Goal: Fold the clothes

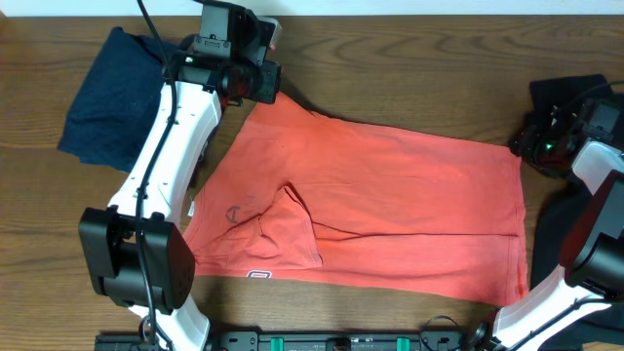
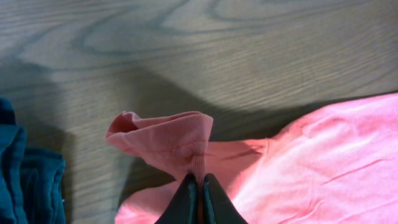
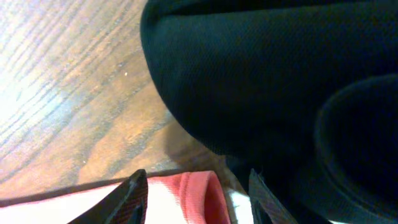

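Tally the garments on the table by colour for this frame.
Coral-red T-shirt: 1
Dark navy garment: 1
Black garment: at least 1; the right arm hides whether its two patches join
Total: at least 3

Left arm: white link shells, black joint housings, black cable alongside. Right arm: same white-and-black build; small green light, possibly an indicator. Jaws: black, tapered.
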Motion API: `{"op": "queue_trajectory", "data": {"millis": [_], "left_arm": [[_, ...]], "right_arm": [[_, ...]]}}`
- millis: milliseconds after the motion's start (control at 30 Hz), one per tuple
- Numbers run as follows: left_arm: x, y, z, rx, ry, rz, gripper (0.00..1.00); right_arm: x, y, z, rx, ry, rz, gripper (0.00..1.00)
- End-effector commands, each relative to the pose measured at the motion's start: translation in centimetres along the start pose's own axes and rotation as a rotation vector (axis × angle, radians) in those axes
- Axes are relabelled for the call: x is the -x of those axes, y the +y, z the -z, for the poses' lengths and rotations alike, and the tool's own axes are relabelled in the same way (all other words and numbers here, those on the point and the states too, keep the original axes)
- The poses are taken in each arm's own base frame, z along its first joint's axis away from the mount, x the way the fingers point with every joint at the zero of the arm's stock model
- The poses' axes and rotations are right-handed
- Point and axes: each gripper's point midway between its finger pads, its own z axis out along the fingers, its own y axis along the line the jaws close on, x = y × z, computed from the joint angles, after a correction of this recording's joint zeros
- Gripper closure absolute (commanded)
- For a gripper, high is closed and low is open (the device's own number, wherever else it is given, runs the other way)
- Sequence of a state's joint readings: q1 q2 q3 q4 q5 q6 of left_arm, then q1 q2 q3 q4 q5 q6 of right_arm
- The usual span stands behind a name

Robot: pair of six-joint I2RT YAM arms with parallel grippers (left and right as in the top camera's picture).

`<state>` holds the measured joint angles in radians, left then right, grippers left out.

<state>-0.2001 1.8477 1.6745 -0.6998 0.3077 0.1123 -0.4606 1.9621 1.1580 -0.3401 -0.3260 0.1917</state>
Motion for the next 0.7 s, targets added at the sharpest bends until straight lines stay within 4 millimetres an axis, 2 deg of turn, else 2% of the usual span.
{"op": "queue_trajectory", "data": {"millis": [0, 233, 400, 433, 467, 567, 667], "left_arm": [[0.4, 0.1, 0.6, 0.008, -0.01, -0.015, 0.94], [0.3, 0.1, 0.6, 0.008, -0.009, -0.015, 0.94], [0.3, 0.1, 0.6, 0.008, -0.009, -0.015, 0.94], [0.3, 0.1, 0.6, 0.008, -0.009, -0.014, 0.94], [0.3, 0.1, 0.6, 0.007, -0.009, -0.014, 0.94], [0.3, 0.1, 0.6, 0.008, -0.009, -0.014, 0.94], [0.1, 0.0, 0.7, 0.007, 0.0, -0.012, 0.94]], "right_arm": [[-0.7, 0.4, -1.1, 0.022, 0.03, 0.009, 0.48], [-0.9, 0.6, -1.4, 0.024, 0.038, 0.014, 0.51], [-1.3, 1.3, -1.5, 0.04, 0.049, 0.024, 0.71], [-1.4, 1.5, -1.6, 0.043, 0.053, 0.025, 0.85], [-1.4, 1.5, -1.6, 0.043, 0.054, 0.025, 0.93], [-1.4, 1.5, -1.6, 0.043, 0.054, 0.024, 0.99], [-1.1, 1.2, -1.2, 0.049, 0.048, 0.012, 0.99]]}}
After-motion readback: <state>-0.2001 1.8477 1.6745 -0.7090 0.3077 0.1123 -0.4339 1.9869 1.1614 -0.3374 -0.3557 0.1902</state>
